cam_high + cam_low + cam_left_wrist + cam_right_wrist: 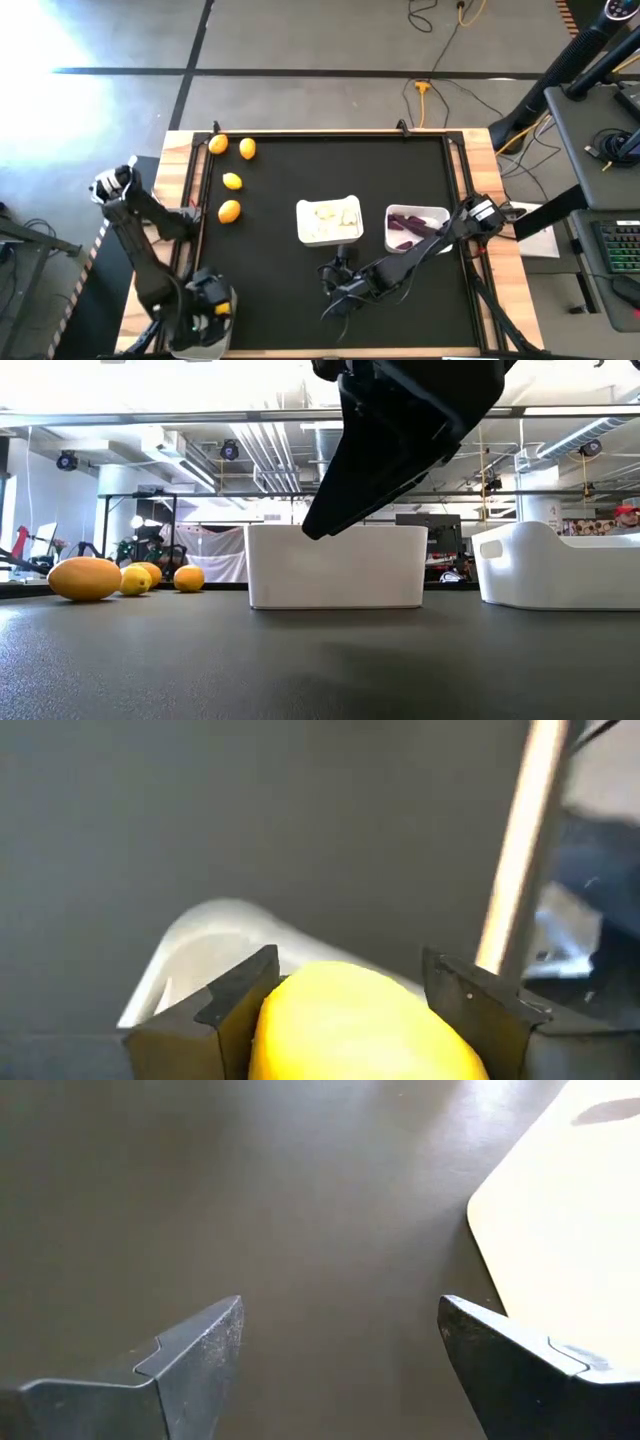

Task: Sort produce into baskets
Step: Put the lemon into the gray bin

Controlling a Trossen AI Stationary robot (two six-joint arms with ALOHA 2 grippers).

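My left gripper (pixel 212 308) hangs at the table's near left corner, shut on a yellow lemon (pixel 360 1020), above the clear greyish tub (pixel 200 945). Several more lemons (pixel 232 181) lie on the black mat at the far left. A white tray (pixel 329 221) at mid-table holds pale garlic bulbs. A second white tray (pixel 415 227) to its right holds dark purple vegetables. My right gripper (pixel 340 1330) is open over bare mat, just in front of the garlic tray, with nothing between its fingers. My left gripper pinches the lemon between its two fingers, one finger on each side of the fruit (pixel 275 1010). The fingers slant steeply down from above. The lemon is lifted clear of the table and hangs over the tub's rim (pixel 230 915).
The wooden table edge (pixel 185 200) runs along the mat's left side, next to the loose lemons. Bare black mat (pixel 270 290) lies between the two grippers. In the low view my right arm (pixel 400 430) hangs dark in front of the garlic tray (pixel 335 565).
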